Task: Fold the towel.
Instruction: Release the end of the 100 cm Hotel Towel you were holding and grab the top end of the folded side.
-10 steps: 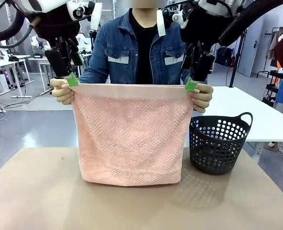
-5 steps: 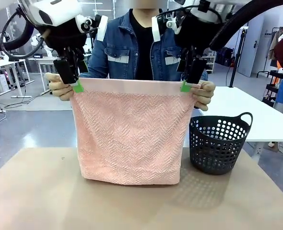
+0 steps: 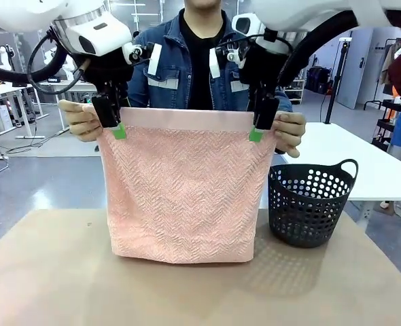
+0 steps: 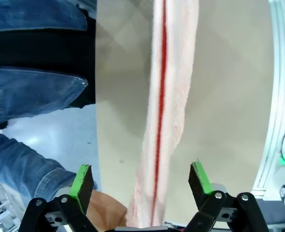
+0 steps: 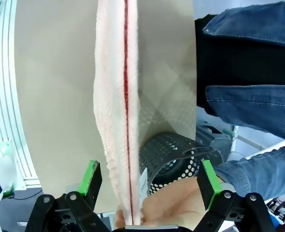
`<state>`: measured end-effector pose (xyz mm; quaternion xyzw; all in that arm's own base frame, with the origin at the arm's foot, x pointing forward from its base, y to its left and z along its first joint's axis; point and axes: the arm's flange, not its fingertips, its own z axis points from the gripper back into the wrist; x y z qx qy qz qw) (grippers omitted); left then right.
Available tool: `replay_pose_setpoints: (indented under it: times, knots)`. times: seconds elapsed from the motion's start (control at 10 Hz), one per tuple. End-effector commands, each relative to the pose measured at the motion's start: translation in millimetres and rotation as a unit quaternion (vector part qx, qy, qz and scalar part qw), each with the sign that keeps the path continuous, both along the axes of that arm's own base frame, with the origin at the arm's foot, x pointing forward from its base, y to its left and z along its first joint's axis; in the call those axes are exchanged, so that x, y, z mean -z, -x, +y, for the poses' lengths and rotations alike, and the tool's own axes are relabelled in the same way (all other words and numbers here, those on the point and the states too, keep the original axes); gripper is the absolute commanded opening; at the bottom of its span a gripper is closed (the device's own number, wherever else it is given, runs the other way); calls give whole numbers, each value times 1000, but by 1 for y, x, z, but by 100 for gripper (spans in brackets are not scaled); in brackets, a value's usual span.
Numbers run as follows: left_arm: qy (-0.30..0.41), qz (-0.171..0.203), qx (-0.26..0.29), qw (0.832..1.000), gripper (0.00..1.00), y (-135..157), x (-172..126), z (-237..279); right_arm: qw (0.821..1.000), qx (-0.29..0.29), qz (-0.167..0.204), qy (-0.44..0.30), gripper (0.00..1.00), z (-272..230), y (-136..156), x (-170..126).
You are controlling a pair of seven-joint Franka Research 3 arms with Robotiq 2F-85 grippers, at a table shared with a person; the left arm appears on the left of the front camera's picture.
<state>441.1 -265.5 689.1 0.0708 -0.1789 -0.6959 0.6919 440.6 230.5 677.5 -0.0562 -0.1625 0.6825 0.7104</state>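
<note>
White tables stand on a grey floor behind the tan tabletop.

1. I am working in a robotics lab: my left arm and right arm are white machines over a brown table.
2. Background, left: white worktables on a bare grey floor, with a loose cable across it.
3. Background, right: a clothes rack.

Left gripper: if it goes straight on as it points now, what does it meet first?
Probably the top edge of the towel, which lies between the open fingers of the left gripper; depth is unclear.
</note>
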Motion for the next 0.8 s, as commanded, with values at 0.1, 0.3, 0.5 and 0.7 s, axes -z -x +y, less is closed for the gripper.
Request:
replay_pose_setpoints:
  times: [0.1, 0.3, 0.5, 0.7]
  knots:
    - [-7, 12, -7, 1000, 42, -3, 2, 2, 1000, 23, 15, -1, 50, -3, -3, 2]
    - [-6, 18, -7, 1000, 0, 3, 5, 6, 1000, 22, 17, -6, 0, -3, 0, 2]
    - [-11, 16, -6, 1000, 0, 7, 7, 8, 1000, 19, 21, -4, 0, -2, 1, 4]
    - [-11, 17, -7, 1000, 0, 10, 9, 10, 1000, 20, 22, -5, 3, -2, 2, 4]
